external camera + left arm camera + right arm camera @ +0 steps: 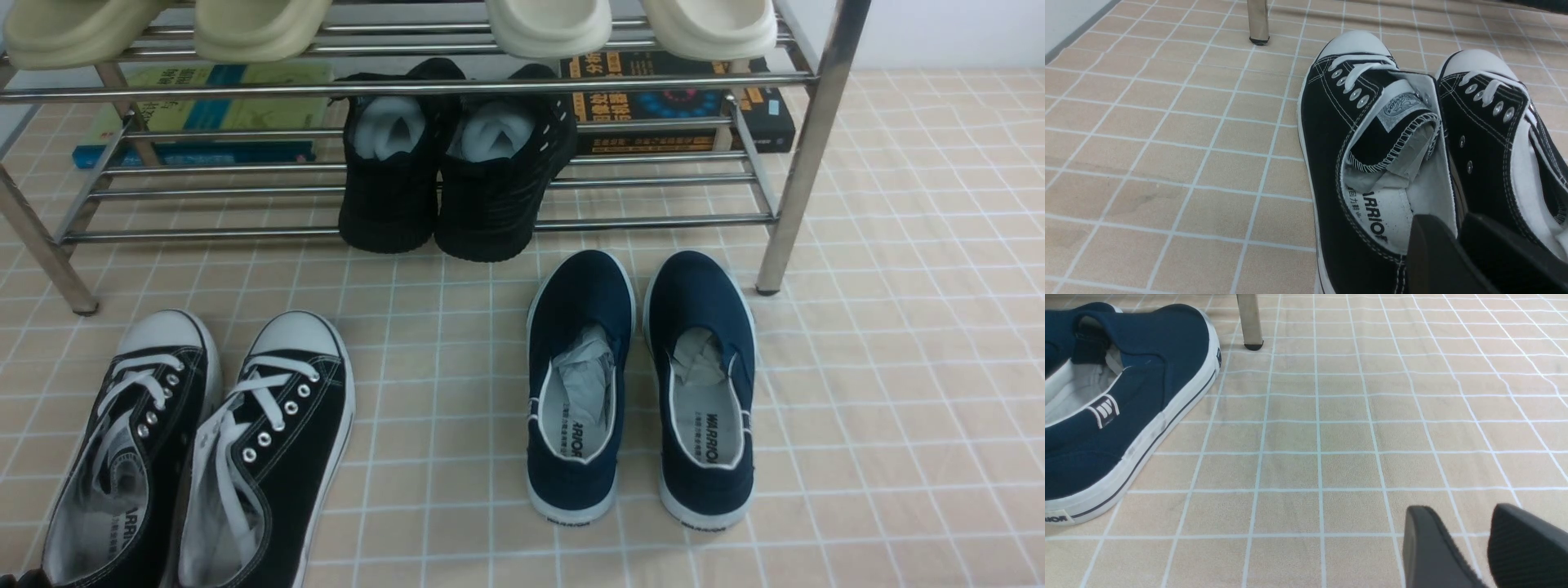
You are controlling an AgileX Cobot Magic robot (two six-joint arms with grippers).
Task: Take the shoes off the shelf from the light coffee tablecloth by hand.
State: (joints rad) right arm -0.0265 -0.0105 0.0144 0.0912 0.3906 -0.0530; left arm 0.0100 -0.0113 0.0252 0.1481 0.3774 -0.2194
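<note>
Judging the black canvas sneakers (pixel 192 445) set down near the table's left front corner, we saw left fingers (pixel 1437 261) narrowly open behind them, holding nothing.

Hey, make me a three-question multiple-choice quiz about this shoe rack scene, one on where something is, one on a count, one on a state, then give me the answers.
1. Where do the black canvas sneakers stand?
A. On the rack's top tier
B. On the checked tablecloth, in front of the chrome shoe rack
C. On the books

2. How many pairs of shoes stand on the tablecloth in front of the rack?
A. One
B. Two
C. Four

3. What is the right gripper doing?
A. Gripping a navy slip-on
B. Gripping a book
C. Holding nothing, jaws apart

Answers:
1 B: front view shows them on the cloth, off the rack.
2 B: the sneakers and the navy slip-ons.
3 C: right wrist view shows only cloth between the jaws.
</note>
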